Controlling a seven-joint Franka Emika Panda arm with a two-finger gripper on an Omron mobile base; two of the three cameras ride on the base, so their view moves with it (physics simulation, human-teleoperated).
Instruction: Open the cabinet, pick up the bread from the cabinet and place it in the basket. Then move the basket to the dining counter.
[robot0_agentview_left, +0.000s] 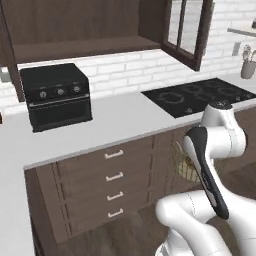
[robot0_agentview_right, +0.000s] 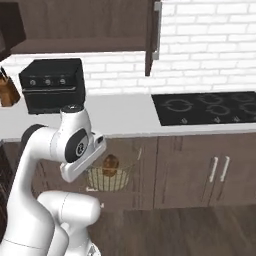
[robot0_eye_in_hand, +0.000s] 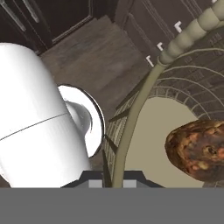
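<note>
Bread (robot0_agentview_right: 110, 164) sat inside the woven basket (robot0_agentview_right: 107, 179), which hung in the air below the white worktop (robot0_agentview_right: 125, 117), before the lower cabinets. Gripper (robot0_eye_in_hand: 114, 178) pinched the basket's rim between its fingers, and the wall cabinet (robot0_agentview_left: 187, 30) door stood open.

White worktop (robot0_agentview_left: 125, 120) bears black oven (robot0_agentview_left: 56, 95), hob (robot0_agentview_left: 200, 95)

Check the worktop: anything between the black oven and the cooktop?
Nothing: between the black oven and the cooktop the white worktop is bare, as both base views show.
</note>
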